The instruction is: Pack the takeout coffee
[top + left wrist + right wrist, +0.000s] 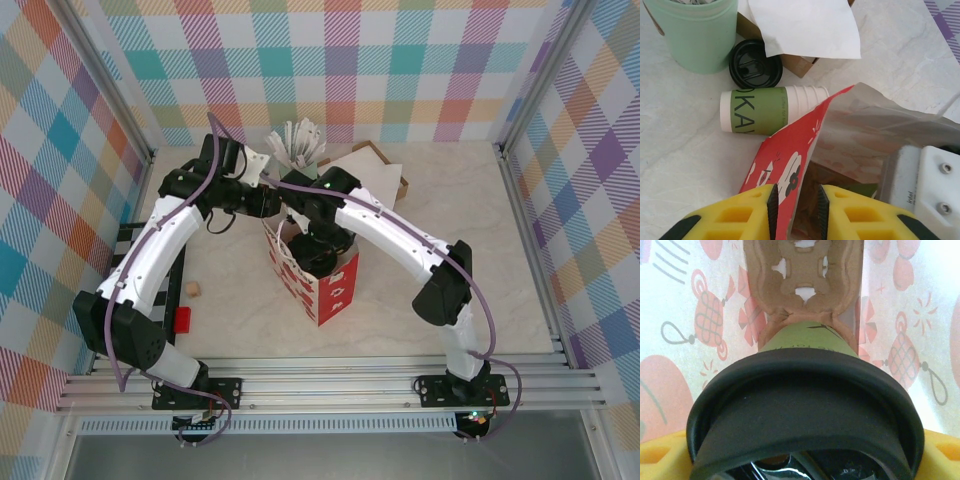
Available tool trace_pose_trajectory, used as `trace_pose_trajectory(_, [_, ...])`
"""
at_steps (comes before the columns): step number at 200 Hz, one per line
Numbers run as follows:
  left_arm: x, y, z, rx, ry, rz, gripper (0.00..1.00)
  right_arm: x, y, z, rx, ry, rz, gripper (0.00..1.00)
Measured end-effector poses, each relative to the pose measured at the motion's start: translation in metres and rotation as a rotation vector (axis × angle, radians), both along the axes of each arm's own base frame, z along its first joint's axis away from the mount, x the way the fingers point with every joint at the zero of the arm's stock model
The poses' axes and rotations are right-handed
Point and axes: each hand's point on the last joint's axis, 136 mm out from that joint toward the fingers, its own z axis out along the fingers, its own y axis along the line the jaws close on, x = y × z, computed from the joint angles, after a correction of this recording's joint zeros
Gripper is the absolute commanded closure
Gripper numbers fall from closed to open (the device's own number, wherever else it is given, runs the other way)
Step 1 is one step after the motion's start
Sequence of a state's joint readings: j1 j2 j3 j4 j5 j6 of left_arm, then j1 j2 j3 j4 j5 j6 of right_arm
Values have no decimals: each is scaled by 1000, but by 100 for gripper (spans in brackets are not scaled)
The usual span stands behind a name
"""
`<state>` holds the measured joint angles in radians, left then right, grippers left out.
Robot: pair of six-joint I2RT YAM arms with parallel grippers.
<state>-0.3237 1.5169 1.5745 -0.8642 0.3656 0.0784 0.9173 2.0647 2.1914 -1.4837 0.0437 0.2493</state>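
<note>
One red paper bag (326,292) with a white pattern stands open about midway across the worktop (480,260), and both arms meet over it. The right tool (318,250) reaches down into the bag's mouth. In its wrist view its jaws stand wide, one yellow finger (660,460) at each side of the one takeout coffee (810,342), which it grips just under the round black lid (800,405). The dark green cup hangs inside the bag between the pale printed walls (670,315), its base at a well of the single brown pulp carrier (802,280) on the bag's floor. The left tool (797,205) straddles the bag's red rim (790,150) at the far left corner of the mouth. Its jaws are nearly together, one pad outside the wall and one inside, with a dark gap still showing at the inner pad, so the paper is not clamped. Toward the far edge stand one pale green cup (695,35) of white-wrapped sticks and one cardboard box (800,65) under a white sheet (805,25). One loose black lid (755,64) lies flat between them, and beside it one stack of cream cups (770,110) lies on its side with a green sleeve. Two small blocks sit near the left edge, one tan (193,289) and one red (182,319).
</note>
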Motion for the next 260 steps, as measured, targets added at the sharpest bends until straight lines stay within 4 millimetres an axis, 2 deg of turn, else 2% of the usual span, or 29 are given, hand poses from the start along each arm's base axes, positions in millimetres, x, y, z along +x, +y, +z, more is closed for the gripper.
trace_pose_trajectory(34, [1,0,-2,11,-4,-11,87,-1,-1,0,-3,2,0,55])
trace_pose_trajectory(66, [0,-1,-1,7,-8,-19,100,-4,-6,0,-25,17,-1,55])
trace_pose_trajectory(170, [1,1,-5,19,-6,-12,100,-8,-12,-2,-50,25,77,56])
trace_pose_trajectory(260, [2,-4,-4,-5,-15,-28,100,-8,-12,-14,-64,34,130,56])
